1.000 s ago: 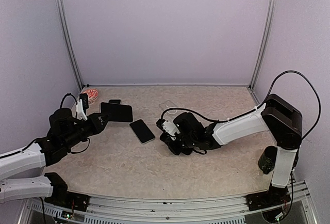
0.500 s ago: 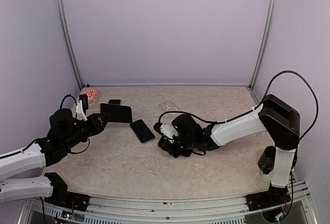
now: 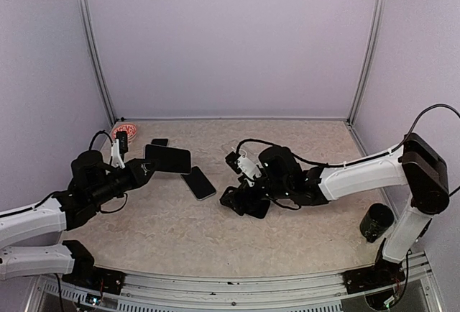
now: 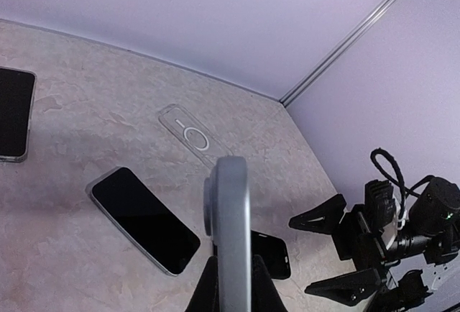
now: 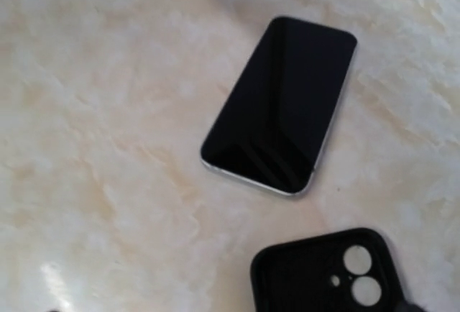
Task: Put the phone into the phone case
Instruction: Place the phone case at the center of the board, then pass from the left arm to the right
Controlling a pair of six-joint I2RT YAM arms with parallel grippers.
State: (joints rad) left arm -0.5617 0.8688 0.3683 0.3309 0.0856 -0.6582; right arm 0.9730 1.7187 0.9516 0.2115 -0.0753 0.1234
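Note:
My left gripper [image 4: 228,283] is shut on a grey phone [image 4: 228,218], held edge-on above the table; in the top view this phone [image 3: 168,159] hangs near the left wall. A second phone [image 5: 280,103] with a black screen lies flat on the table [image 3: 198,182]. The black phone case [image 5: 327,272] lies beside it with its camera holes showing, also seen in the left wrist view [image 4: 270,254]. My right gripper [image 4: 300,256] stands wide open just right of the case, holding nothing. Its fingertips barely show in its own view.
A clear case [image 4: 188,134] lies flat farther back on the table. Another dark phone [image 4: 13,114] rests at the left. A small red-and-white item [image 3: 123,131] sits in the back left corner. A black cylinder [image 3: 376,220] stands by the right arm's base.
My right gripper has gone from shut to wide open, and its arm has risen. The left gripper has carried the grey phone slightly right and forward.

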